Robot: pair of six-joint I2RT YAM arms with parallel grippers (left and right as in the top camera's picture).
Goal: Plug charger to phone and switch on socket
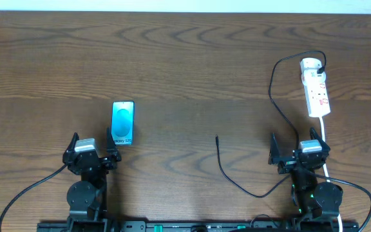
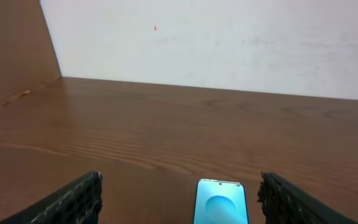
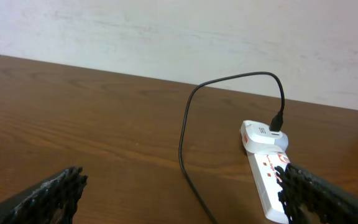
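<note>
Currently left hand [image 1: 94, 149] and right hand [image 1: 299, 149], both spread apart and empty, sit at the tabletop's [image 1: 172, 64] near edge; bare wood separates phone [image 1: 123, 122] and charger [image 1: 218, 148]; white wall [image 2: 229, 43] beyond.

The phone [image 1: 123, 122] had small dark words along the edge of its blue screen. They looked like "Galaxy S25". The socket [image 1: 316, 90] had red marks, too small to read.

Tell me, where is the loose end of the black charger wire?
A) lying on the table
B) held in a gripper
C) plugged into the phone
A: the free end of the charger lies on the table, well apart from the phone, with nothing touching it.
</note>
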